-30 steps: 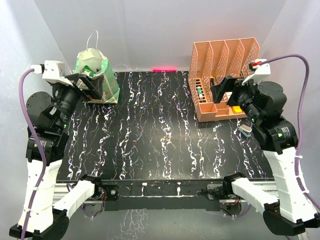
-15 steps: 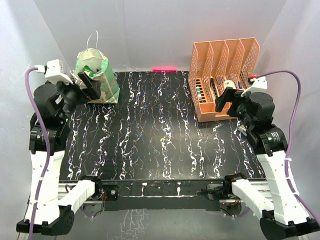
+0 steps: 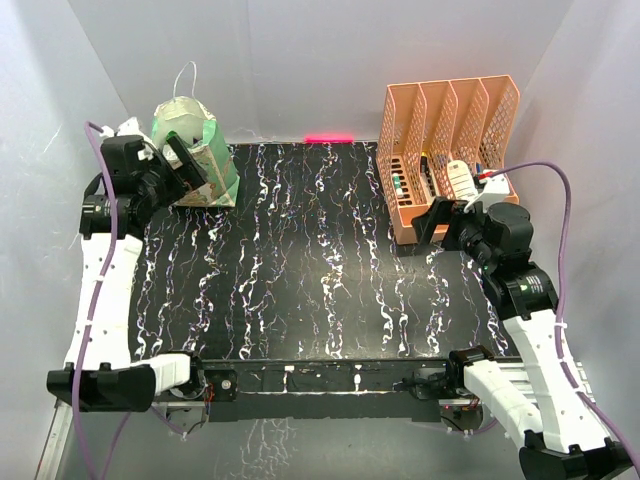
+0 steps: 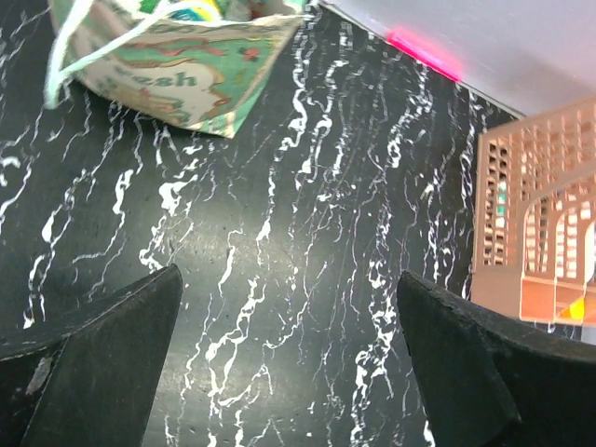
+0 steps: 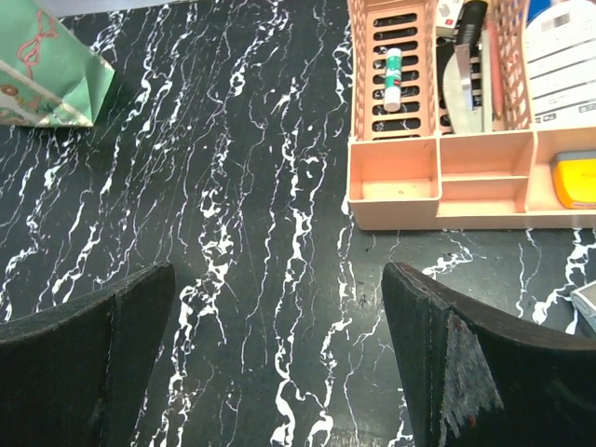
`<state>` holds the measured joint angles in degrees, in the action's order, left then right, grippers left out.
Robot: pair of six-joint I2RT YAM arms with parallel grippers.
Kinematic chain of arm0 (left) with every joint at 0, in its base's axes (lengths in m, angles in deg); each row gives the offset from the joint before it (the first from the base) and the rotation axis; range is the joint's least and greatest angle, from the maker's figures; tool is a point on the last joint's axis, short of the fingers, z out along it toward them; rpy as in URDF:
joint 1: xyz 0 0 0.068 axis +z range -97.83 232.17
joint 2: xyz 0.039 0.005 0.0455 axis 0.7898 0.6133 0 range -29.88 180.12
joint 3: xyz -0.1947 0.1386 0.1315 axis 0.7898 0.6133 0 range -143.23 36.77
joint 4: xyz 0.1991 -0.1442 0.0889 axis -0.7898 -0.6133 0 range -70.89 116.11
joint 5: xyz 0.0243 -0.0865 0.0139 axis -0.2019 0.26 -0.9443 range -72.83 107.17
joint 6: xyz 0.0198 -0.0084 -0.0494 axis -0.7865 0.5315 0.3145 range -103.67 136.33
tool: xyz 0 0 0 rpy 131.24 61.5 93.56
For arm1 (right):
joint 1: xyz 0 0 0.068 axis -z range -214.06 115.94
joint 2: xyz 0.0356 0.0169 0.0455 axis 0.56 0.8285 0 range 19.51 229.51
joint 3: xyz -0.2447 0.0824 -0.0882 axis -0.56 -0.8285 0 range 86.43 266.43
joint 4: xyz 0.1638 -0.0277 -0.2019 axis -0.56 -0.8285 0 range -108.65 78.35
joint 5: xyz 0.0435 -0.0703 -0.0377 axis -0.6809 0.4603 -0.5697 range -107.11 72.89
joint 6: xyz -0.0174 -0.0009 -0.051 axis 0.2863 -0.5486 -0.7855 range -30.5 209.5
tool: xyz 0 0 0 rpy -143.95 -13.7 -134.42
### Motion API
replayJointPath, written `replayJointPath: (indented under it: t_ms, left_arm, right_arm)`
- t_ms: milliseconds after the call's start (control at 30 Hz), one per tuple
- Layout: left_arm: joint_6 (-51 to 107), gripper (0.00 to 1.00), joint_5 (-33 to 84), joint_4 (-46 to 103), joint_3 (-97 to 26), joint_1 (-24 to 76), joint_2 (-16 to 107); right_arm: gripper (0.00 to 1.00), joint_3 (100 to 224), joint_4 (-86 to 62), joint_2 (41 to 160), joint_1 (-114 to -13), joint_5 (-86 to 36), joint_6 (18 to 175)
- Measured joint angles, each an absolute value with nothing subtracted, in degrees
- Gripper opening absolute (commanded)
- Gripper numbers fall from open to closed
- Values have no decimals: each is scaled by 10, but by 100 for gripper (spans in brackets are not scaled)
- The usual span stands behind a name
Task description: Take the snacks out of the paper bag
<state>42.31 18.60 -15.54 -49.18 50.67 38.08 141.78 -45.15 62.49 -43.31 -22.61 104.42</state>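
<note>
Top external view: paper bag stands upright at the far left corner of the table, mouth and string handle up. That suits a top-down reach. We read the task as not started, since no packet lies out on the table.

Snacks: we only get a sliver of yellow-green at the bag mouth in the left wrist view. Count and layout inside are hidden.

Left gripper sits right by the bag on its near side, fingers spread wide with nothing between them. From its own camera the bag is ahead and off to the left, clear of both fingers, with bare table straight ahead. So it's aimed past the bag's foot, not into the mouth. Our read: it needs to lift and swing left over the opening before going in. The soft paper wall and loose handle are the snag risks.

Right gripper is also wide apart and empty, well away from the bag. In its camera the bag is just a corner at far upper left. The peach organizer sits directly ahead and to its right, close by. We'd guess the right arm is parked there to leave the left one room, or is free to steady the bag.
</note>
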Motion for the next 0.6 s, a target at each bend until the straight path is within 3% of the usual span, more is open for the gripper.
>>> replayJointPath:
  t_ms: [433,600]
  left_arm:
    - [668,99,62,-111,-495,571,413]
    - [676,98,14,-27,-462,577,416]
  right_arm:
    - [98,1393,-398,611,-433,-279,1040]
    - [98,1379,-388,598,-433,-283,1037]
